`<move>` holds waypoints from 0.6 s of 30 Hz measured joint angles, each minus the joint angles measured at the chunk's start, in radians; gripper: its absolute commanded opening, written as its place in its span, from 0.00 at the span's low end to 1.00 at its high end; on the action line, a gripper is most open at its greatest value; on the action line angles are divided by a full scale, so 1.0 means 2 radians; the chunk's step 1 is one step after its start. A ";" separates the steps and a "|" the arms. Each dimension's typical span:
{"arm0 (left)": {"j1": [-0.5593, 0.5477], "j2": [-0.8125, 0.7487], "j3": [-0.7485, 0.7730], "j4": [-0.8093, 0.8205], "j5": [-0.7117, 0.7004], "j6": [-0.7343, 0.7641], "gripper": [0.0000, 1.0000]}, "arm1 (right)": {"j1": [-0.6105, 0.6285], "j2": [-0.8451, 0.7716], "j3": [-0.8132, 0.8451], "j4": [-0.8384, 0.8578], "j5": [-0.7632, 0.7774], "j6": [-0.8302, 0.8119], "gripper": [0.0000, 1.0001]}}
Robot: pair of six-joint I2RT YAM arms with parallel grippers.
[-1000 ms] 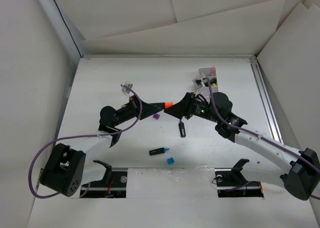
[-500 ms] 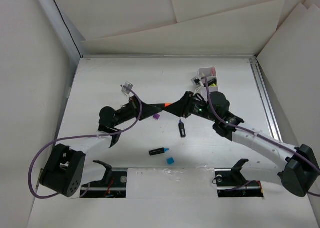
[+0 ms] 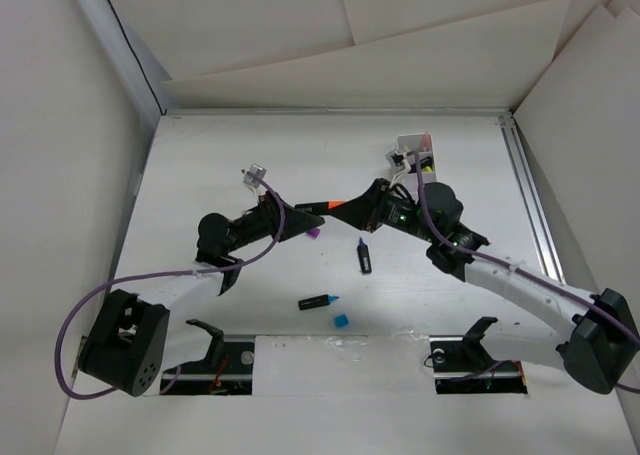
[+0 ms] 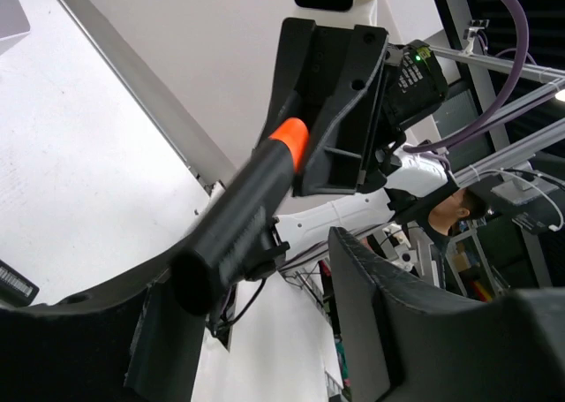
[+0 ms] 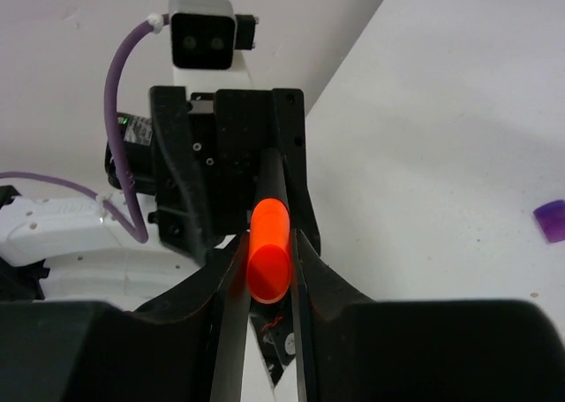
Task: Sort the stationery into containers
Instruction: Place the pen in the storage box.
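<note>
The right hand (image 5: 267,247) had just clamped on the orange marker (image 4: 231,234), the left hand (image 3: 300,220) had opened; next stop, the box (image 3: 406,141)

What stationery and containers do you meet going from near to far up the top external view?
blue cap → blue-tipped marker → dark marker → purple cap → orange-capped highlighter → white box
</note>
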 measured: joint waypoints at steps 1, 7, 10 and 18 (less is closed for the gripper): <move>0.000 -0.001 0.000 -0.001 0.001 0.001 0.53 | -0.001 0.000 0.000 -0.001 0.003 -0.001 0.17; 0.000 -0.011 0.000 -0.014 0.001 0.015 0.60 | -0.016 -0.008 0.000 -0.008 0.021 -0.009 0.17; 0.000 -0.020 0.004 -0.035 0.000 0.027 0.60 | -0.031 -0.024 0.000 -0.018 0.031 -0.017 0.17; -0.001 -0.089 0.038 -0.219 -0.061 0.130 0.57 | -0.090 -0.062 0.005 -0.108 0.135 -0.055 0.17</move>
